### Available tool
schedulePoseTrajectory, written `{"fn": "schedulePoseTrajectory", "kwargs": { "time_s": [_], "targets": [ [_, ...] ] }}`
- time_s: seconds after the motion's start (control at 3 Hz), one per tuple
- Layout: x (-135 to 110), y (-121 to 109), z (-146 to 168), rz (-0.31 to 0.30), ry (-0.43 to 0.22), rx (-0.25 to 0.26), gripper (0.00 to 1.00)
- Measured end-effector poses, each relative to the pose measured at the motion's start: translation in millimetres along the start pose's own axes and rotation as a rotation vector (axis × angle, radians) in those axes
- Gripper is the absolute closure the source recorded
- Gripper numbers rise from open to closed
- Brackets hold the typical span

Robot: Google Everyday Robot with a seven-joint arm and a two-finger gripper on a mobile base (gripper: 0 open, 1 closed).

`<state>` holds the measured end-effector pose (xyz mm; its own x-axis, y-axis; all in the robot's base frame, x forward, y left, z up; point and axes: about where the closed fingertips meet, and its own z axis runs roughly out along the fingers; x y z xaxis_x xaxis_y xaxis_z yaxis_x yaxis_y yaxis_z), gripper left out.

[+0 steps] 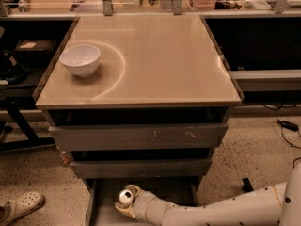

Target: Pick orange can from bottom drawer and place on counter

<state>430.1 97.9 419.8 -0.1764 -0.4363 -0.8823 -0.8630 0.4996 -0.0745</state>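
Note:
The bottom drawer (176, 191) is pulled out at floor level below two closed grey drawers. The orange can (124, 197) is held lifted over its left front part; mostly its silver top shows. My gripper (126, 199) reaches in from the lower right on a cream arm, its fingers (134, 189) curled around the can on both sides and shut on it. The beige counter (160, 55) above carries a faint curved arc mark.
A white bowl (80, 59) sits on the counter's left side. A pale sandal (21, 206) lies on the floor at the lower left. Cables (287, 125) and a dark post (247, 183) are on the floor at the right. Dark shelving flanks the cabinet.

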Motion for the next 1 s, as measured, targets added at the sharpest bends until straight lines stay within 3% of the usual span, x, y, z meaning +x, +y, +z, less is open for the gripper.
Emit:
{"fn": "schedulePoseTrajectory", "kwargs": {
  "time_s": [0.33,0.67,1.0],
  "targets": [
    [-7.8,-2.5,-5.0,0.004,0.004,0.019,1.00],
    [-14.5,-0.9,-8.3,0.005,0.005,-0.002,1.00],
    [-39.2,-3.3,-28.0,0.026,0.003,-0.001,1.00]
  ]
}}
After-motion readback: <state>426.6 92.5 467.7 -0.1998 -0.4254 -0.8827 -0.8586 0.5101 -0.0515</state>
